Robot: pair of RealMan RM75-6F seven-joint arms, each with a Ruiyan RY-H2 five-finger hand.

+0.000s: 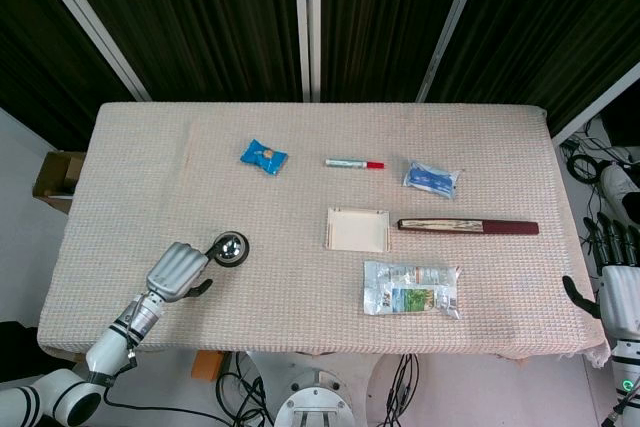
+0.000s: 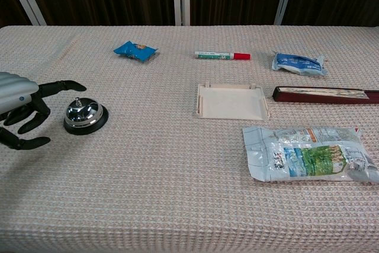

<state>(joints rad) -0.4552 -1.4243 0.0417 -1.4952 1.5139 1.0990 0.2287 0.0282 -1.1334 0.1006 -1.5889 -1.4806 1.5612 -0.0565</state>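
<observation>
Fingers of the left hand (image 2: 21, 111) are spread and hold nothing, curving just beside the desk bell (image 2: 85, 115) near the table's (image 1: 300, 327) left front, not visibly touching it. Off the right edge, the right hand (image 1: 618, 282) hangs released, well apart from the closed folding fan (image 1: 468, 226).

We see the bell (image 2: 85, 115) just right of the left hand (image 2: 22, 112) (fingers spread). The tray (image 2: 231, 101) lies mid-table, the pouch (image 2: 309, 154) before it.
</observation>
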